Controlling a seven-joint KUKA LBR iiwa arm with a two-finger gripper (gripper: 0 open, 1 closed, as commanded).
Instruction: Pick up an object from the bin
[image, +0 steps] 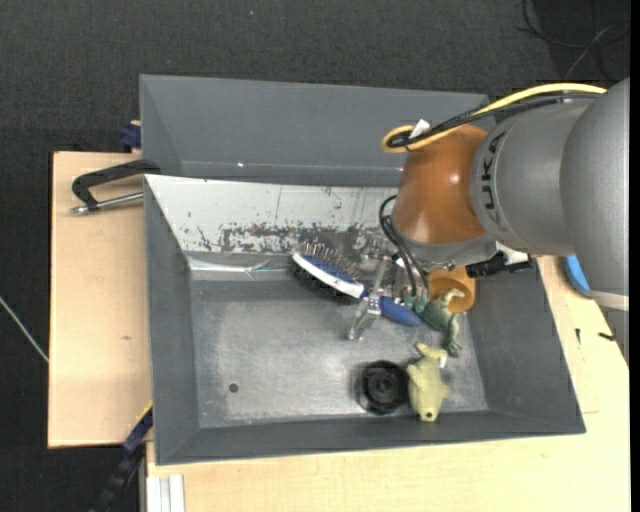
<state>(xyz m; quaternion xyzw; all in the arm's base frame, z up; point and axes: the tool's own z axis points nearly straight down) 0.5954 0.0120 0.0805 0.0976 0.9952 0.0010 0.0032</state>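
Note:
My gripper (366, 314) is low in the middle right of the bin, under the arm's orange cover. It is at the blue and white handle of a hairbrush (322, 268), whose dark bristle head lies against the back wall. The handle runs right beneath the gripper, so I cannot see whether it is gripped. A black round disc (381, 386) lies just in front of the gripper near the front wall. Beside the disc lies a pale yellow toy figure (428, 385).
An orange cup (453, 290) and a dark green thing (442, 326) lie to the gripper's right, partly under the arm. The arm covers the bin's back right corner. The bin's left half is bare floor.

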